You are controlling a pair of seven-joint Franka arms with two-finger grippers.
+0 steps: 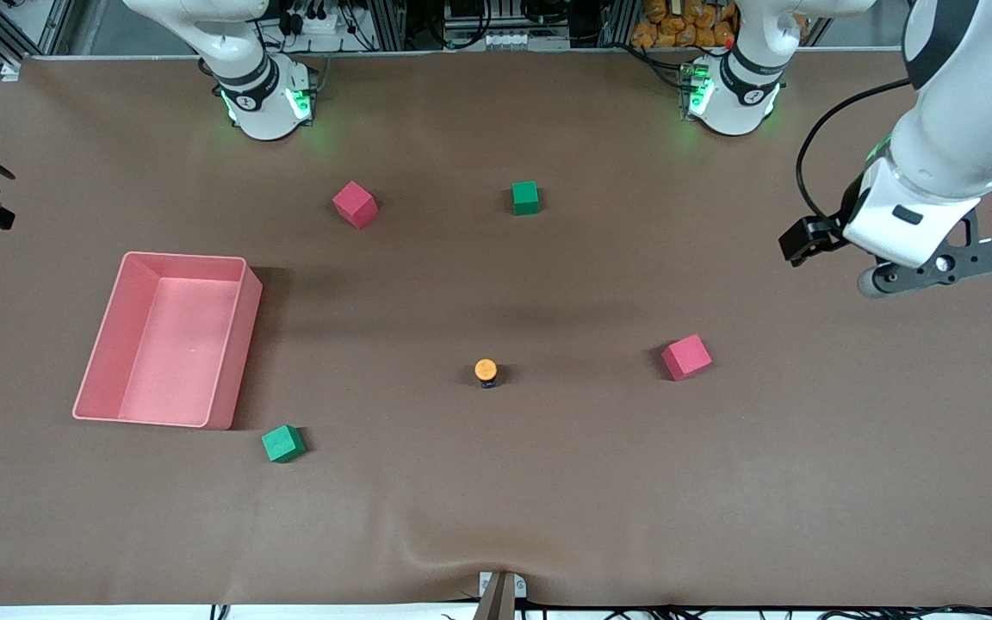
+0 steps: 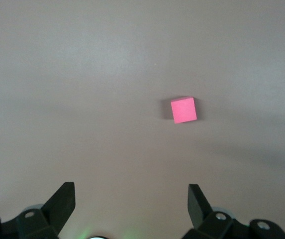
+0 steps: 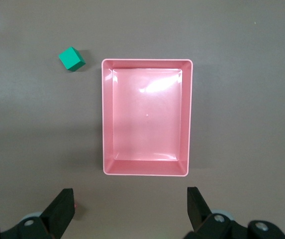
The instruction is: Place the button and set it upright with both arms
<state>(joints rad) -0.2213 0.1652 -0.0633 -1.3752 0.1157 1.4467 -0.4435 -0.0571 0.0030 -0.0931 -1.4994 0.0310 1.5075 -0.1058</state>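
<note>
Front high, facing bases; wrists look down.

Button (image 1: 486, 371) standing alone on bare worktop (image 1: 496, 517), red cube (image 1: 686, 357) well apart toward the left arm's end, green cube (image 1: 282, 443) and pink bin (image 1: 229, 344) well apart toward the right arm's end

Orange-capped button (image 1: 486, 371), pink bin (image 1: 127, 315), brown table (image 1: 548, 482)

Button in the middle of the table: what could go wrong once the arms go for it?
1. The button is tiny and stands alone; open fingers of the left end effector could tip it.
2. The pink cube lies well apart from it but might be bumped.
3. The right end effector hangs over the pink bin, away from the button.
</note>
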